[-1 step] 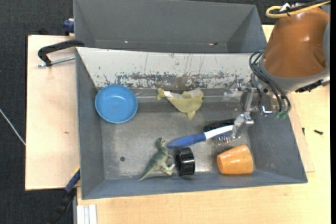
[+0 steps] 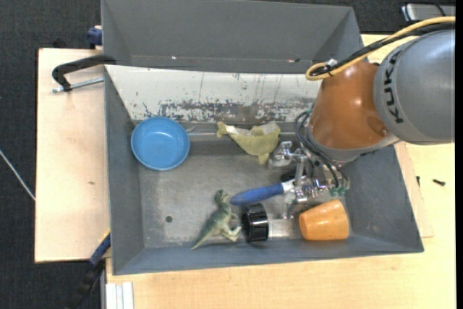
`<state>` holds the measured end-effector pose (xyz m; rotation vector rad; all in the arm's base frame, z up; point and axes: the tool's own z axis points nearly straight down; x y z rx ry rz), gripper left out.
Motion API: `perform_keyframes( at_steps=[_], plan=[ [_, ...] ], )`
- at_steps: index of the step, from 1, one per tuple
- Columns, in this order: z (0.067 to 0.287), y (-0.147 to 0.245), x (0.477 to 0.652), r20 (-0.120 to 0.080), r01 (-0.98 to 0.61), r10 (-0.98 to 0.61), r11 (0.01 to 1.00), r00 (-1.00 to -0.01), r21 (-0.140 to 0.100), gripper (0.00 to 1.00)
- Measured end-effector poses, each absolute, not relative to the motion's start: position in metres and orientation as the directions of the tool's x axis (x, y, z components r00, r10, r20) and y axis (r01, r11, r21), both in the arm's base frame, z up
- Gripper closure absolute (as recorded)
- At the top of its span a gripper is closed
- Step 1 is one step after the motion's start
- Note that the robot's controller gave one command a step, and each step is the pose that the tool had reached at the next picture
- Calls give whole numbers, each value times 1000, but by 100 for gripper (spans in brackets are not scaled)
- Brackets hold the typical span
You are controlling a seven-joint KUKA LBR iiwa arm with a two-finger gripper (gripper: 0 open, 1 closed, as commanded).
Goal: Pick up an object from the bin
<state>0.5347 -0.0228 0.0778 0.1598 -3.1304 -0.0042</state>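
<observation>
My gripper [image 2: 298,193] hangs low over the bin's front right part, under the orange cover. Its metal fingers stand by the white end of a blue-handled brush [image 2: 262,192], which lies pointing left. Whether the fingers are round the brush I cannot make out. An orange cup [image 2: 324,221] lies on its side just below and right of the gripper. A black round cap-like thing [image 2: 254,222] sits below the brush handle.
A green toy dinosaur [image 2: 218,221] stands at the front, left of the black thing. A yellow-green crumpled thing [image 2: 252,139] lies by the back wall, and a blue bowl [image 2: 160,143] sits at the left. The arm comes in from the right.
</observation>
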Motion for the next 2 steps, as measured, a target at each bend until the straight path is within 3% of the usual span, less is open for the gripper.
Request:
perform_keyframes(
  at_steps=[1,2],
  plan=[
    [82,-24,537,-1,-100,-100,995,-995,1,100],
    [246,-9,533,-14,-118,-118,993,-993,-1,100]
  ],
)
